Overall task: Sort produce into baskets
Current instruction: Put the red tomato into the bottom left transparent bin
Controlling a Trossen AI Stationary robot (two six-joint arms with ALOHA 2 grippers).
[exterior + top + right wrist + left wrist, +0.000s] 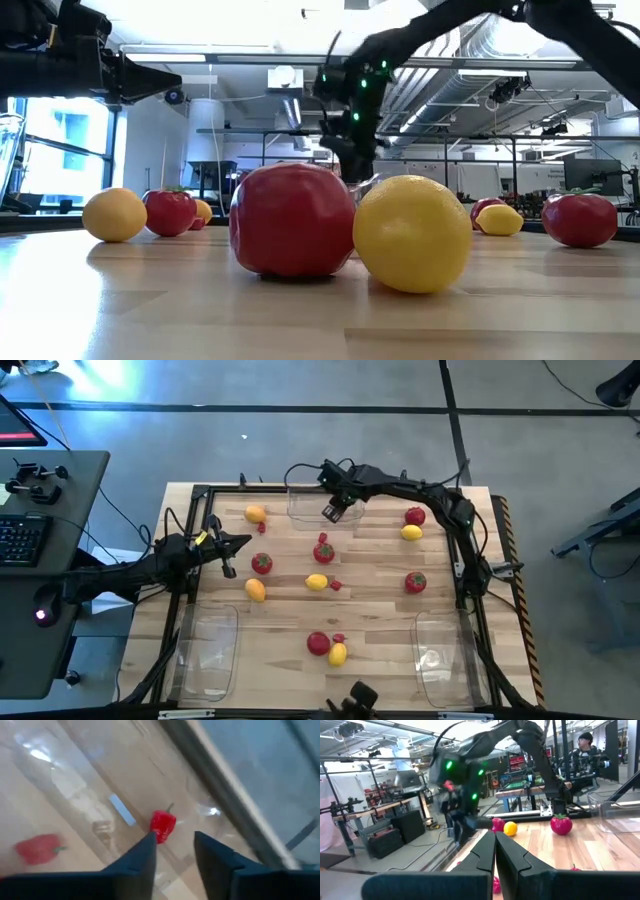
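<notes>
Berry (162, 826) lies in far clear bin (322, 512), just ahead of right gripper (175, 845); fingers spread, nothing pinched. Second red piece (37, 847) near it, lies on the table outside the bin. Right gripper (335, 510) hangs over that bin. Left gripper (228, 556) waits at table's left, fingers pressed together, empty. Tomatoes, e.g. (261, 564), lemons, e.g. (316, 582), lie scattered on table; two near bins, e.g. (440, 658), appear empty. Judged: drop step; lift straight up, clear bin wall, don't snag berry.

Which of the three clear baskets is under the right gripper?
The far-edge basket. The right gripper hangs over it, fingers apart; the other two baskets sit at the near corners.
</notes>
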